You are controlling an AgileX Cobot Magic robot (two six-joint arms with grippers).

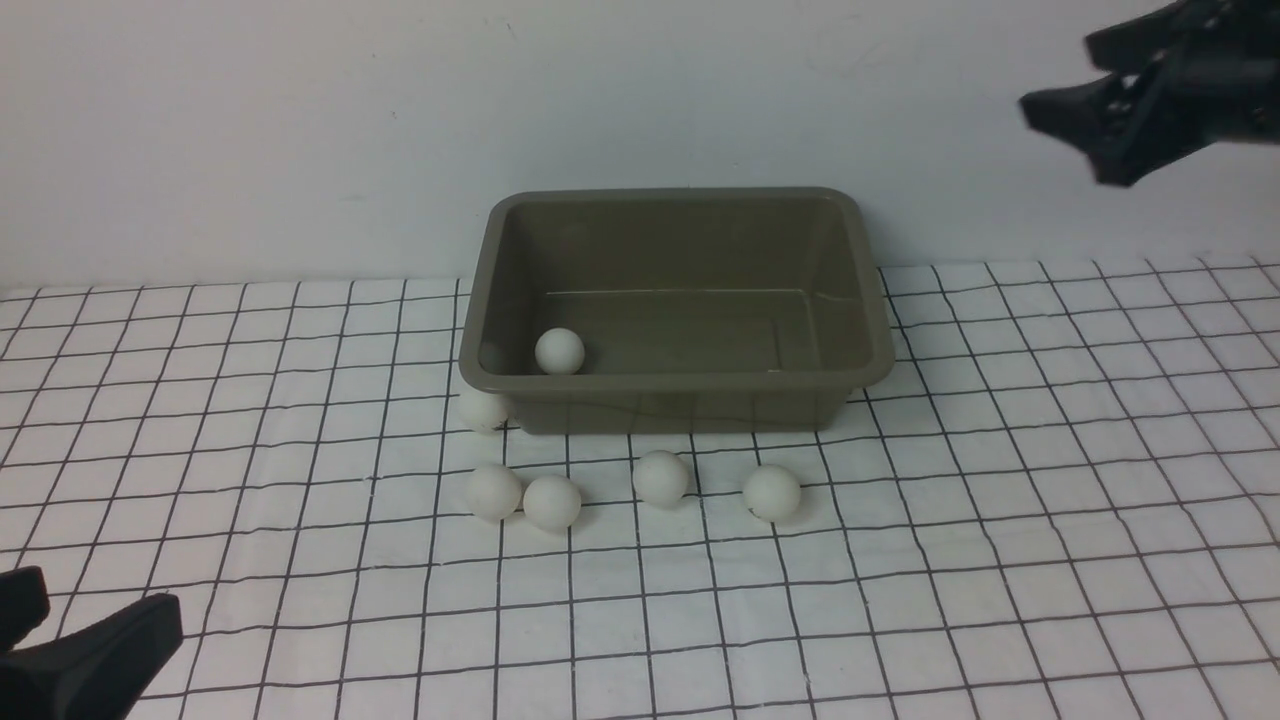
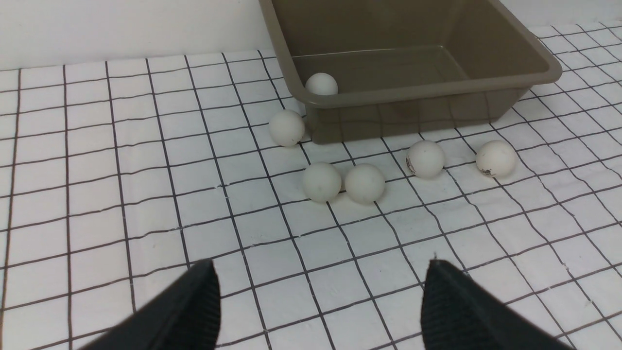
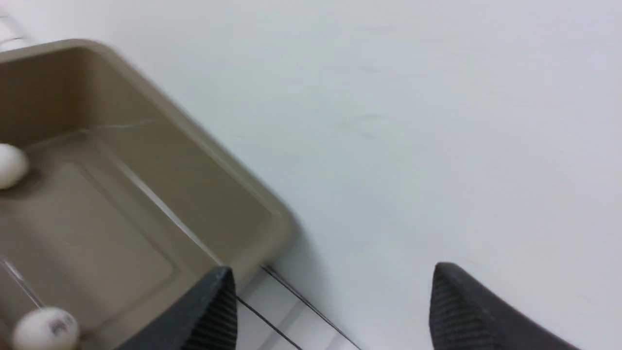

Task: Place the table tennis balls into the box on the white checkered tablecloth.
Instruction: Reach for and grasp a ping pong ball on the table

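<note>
The right gripper, jaws apart and empty, is hovering high toward the bench's far right. One small white table tennis ball is lying inside the rectangular olive-grey plastic box near its left end. Five more balls are waiting on the white checkered tablecloth along the box's near wall. The left gripper is also spread and empty; the right gripper likely needs to descend over one next.

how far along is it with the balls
Barely started. One table tennis ball shows inside the box in the right wrist view. Nothing is in hand: left gripper and right gripper both stand open and empty. Five balls wait on the white checkered tablecloth in front of the box.
</note>
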